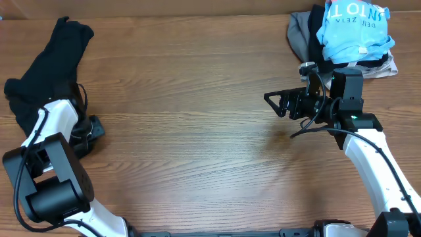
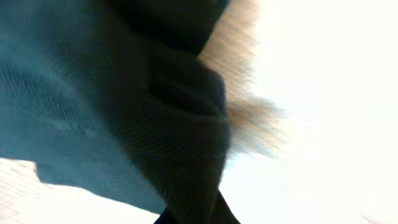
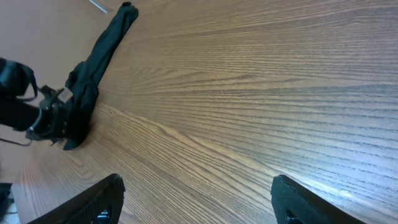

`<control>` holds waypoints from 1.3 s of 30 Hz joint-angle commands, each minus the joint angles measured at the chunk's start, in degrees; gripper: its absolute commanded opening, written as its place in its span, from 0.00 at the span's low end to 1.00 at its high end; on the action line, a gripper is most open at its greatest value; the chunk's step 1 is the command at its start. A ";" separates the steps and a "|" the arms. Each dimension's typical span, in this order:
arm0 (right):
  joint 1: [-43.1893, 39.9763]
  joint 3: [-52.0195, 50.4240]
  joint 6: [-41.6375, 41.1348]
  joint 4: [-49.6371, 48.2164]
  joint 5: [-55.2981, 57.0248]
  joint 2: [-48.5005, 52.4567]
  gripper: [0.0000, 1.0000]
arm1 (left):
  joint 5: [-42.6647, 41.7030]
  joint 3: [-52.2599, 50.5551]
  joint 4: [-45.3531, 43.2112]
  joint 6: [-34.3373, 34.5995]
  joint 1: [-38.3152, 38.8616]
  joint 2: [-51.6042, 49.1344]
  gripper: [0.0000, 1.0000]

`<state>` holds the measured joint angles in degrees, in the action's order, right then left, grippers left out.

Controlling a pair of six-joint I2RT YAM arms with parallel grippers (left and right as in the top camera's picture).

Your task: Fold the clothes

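The black T-shirt [image 1: 39,69] lies bunched in a long, crumpled strip at the far left of the table. In the right wrist view it [image 3: 99,56] runs away from my left gripper as a narrow band. My left gripper [image 1: 84,128] sits at the near end of that strip, shut on the fabric. Black cloth [image 2: 161,118] fills most of the left wrist view and hides the fingers. My right gripper [image 1: 276,104] is open and empty, held over bare wood at the right of centre, with its fingers [image 3: 196,199] spread wide.
A pile of other clothes sits at the back right corner: a light blue shirt with white lettering [image 1: 355,26] on top of grey [image 1: 302,33] and beige garments. It is just behind my right arm. The wooden table [image 1: 197,99] stretches between the two arms.
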<state>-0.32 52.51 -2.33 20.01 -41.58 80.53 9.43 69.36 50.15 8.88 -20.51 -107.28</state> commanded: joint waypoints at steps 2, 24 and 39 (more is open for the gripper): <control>0.31 1.18 0.20 -1.79 -0.50 0.17 0.73 | -9.70 10.88 5.44 1.46 5.07 -0.39 0.04; -2.08 1.25 -5.38 -4.44 -3.58 0.17 0.65 | -18.56 68.98 25.07 -1.60 30.56 -0.37 0.04; 11.10 1.22 -5.22 -12.24 3.08 0.66 0.70 | -32.89 79.38 25.24 -1.60 32.50 0.37 0.04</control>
<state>8.75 52.51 -7.49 8.95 -40.64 80.58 -17.78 146.93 75.68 8.45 11.55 -107.81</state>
